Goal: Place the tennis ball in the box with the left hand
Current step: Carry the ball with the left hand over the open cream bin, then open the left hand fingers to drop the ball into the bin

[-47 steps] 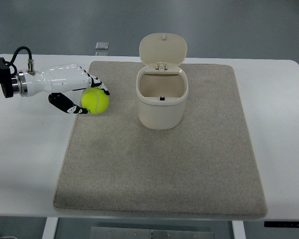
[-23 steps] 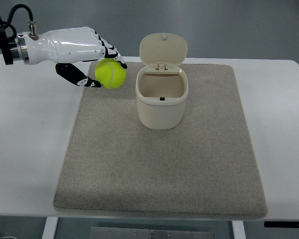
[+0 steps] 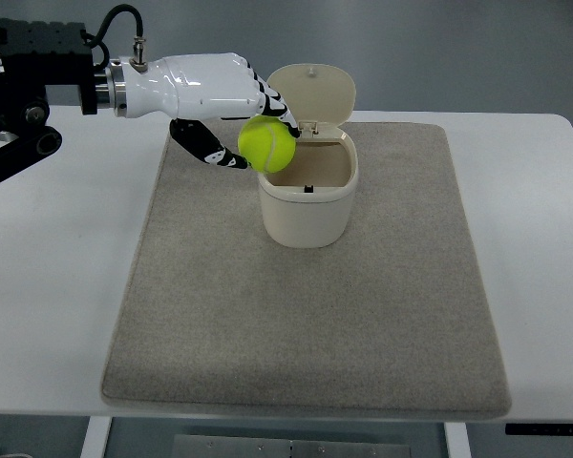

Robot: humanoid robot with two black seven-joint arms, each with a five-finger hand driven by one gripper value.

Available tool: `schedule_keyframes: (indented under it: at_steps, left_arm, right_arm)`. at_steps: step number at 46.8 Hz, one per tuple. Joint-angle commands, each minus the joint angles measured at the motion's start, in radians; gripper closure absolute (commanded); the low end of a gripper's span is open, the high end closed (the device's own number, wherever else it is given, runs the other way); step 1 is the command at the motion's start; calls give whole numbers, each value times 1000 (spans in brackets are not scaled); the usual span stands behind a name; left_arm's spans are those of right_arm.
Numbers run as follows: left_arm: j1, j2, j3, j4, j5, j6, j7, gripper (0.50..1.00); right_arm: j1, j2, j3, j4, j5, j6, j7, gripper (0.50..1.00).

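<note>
One tennis ball (image 3: 267, 145) gripped in left hand (image 3: 231, 107), one open-lidded box (image 3: 306, 196), one mat (image 3: 363, 315)

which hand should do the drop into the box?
Left. The left robot hand already grips the tennis ball at the open box's left rim. No right arm is in view.

Lab or test room, plain white table (image 3: 67, 286), grey mat (image 3: 306, 315), grey floor (image 3: 458, 48)

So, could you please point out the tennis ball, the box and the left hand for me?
tennis ball (image 3: 267, 145), top view, centre of the ball.
box (image 3: 304, 219), top view, front wall.
left hand (image 3: 210, 81), top view, back of the hand.
</note>
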Motion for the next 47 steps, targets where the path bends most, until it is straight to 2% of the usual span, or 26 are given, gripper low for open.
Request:
schedule_keyframes:
  at_steps: [1,14,16,19,22,27,30,34,35,37,42,44,47]
  left_arm:
    - [-6,-29,0,19,0,0,3,1000]
    - [-11,-103,0,69,2,2,4,1000]
    - [-8,-112,0,80,2,2,4,956]
    - [-2,-132,0,94,5,2,4,937]
    - [3,-149,0,104,5,2,4,855]
    - [4,-151,0,106,5,2,4,836]
    - [4,-151,0,108,3,2,4,746]
    - [4,-152,0,108,2,2,4,727]
    - [4,-152,0,108,2,2,4,707]
    - [4,-152,0,108,-1,2,4,633]
    - [6,-152,0,108,-2,2,4,604]
    - [7,-151,0,108,-2,2,4,572]
    - [10,-149,0,106,-3,2,4,561]
  right_arm:
    - [0,0,0,1,0,0,0,599]
    - [0,0,0,1,0,0,0,599]
    - [0,0,0,1,0,0,0,599]
    - [0,0,0,1,0,0,0,599]
    - [0,0,0,1,0,0,0,599]
    - [0,0,0,-1,0,0,0,597]
    - [2,0,0,1,0,0,0,599]
    - [0,0,0,-1,0,0,0,599]
    - [0,0,0,1,0,0,0,597]
    - [0,0,0,-1,0,0,0,599]
    - [0,0,0,1,0,0,0,599]
    - [0,0,0,1,0,0,0,599]
    - [0,0,0,-1,0,0,0,597]
